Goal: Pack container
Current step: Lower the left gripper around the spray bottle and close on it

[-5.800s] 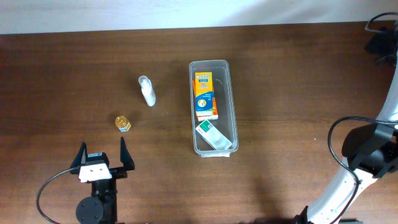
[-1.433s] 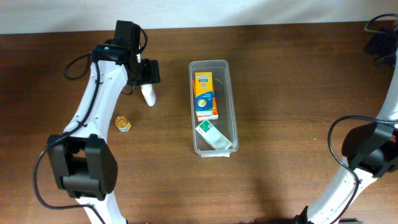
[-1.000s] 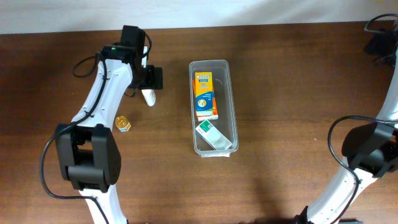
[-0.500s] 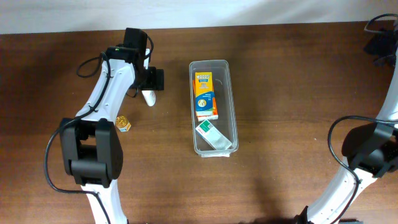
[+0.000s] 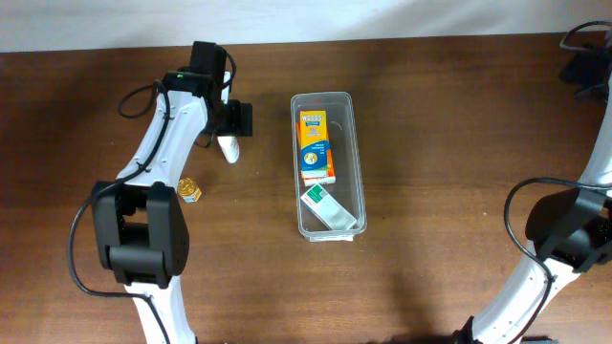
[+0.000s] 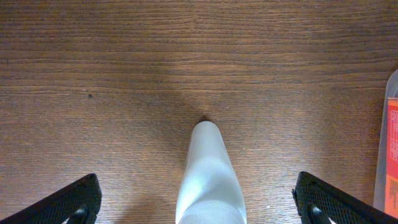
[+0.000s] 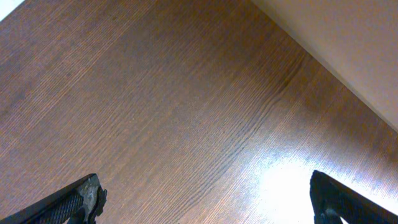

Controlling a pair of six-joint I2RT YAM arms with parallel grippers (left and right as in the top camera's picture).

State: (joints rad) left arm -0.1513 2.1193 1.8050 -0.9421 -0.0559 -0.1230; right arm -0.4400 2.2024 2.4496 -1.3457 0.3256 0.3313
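The clear plastic container lies lengthwise at the table's middle and holds an orange box and a green-and-white packet. A white tube lies on the table left of it. My left gripper is open over the tube's far end. In the left wrist view the tube lies between the two open fingers without touching them, and the container's edge shows at the right. My right gripper is open over bare wood at the far right edge.
A small gold-and-blue item lies on the table left of the container, below the tube. The table's back edge meets a white wall. The right arm's cables hang at the far right.
The left arm came down from its rest at the front left and reached across to the white tube. In the last half second it has barely moved. The right arm has not moved.
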